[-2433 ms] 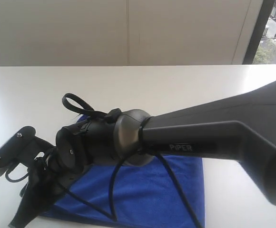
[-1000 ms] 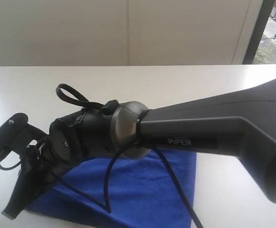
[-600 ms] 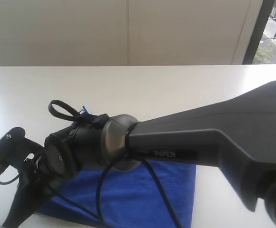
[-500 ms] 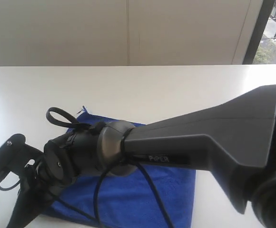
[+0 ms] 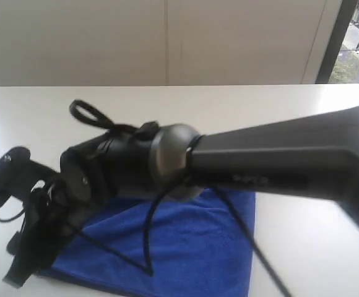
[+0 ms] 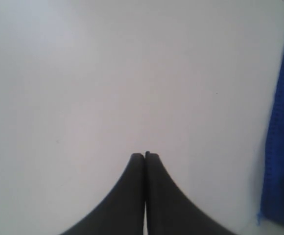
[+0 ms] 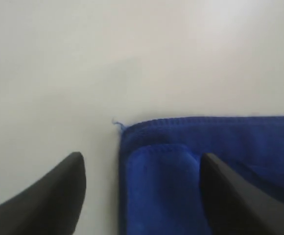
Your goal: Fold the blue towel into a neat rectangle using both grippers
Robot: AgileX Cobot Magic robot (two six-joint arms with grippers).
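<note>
Lying flat on the white table (image 5: pixel 241 108), the blue towel (image 5: pixel 185 247) sits at the near side of your exterior view, and much of it is hidden under a black arm (image 5: pixel 278 167). Your right wrist view shows it doubled over at one corner. An upper layer sits a little inside the hemmed edge of the layer below, and a loose thread (image 7: pixel 115 122) sticks out at the corner.

That arm enters from the right of the exterior view and stretches across above the towel to the left. A grey sleeve (image 5: pixel 170 148) rings its wrist joint, and black cables (image 5: pixel 88 112) loop up from the wrist and trail down over the cloth. Its end points downward at the towel's left edge. From this view you cannot tell which gripper that is, or how its jaws stand.

Your left gripper (image 6: pixel 145 155) has its two fingers pressed together with nothing between them. It is over bare table (image 6: pixel 107 73), and the towel's edge (image 6: pixel 281 147) lies off to one side, apart from the fingertips.

Your right gripper (image 7: pixel 142 159) is spread wide. One finger is over bare table (image 7: pixel 83 58) and the other over the towel (image 7: pixel 220 147), so the folded corner lies between them. The finger over the table does not touch the cloth; whether the other one does you cannot tell.
</note>
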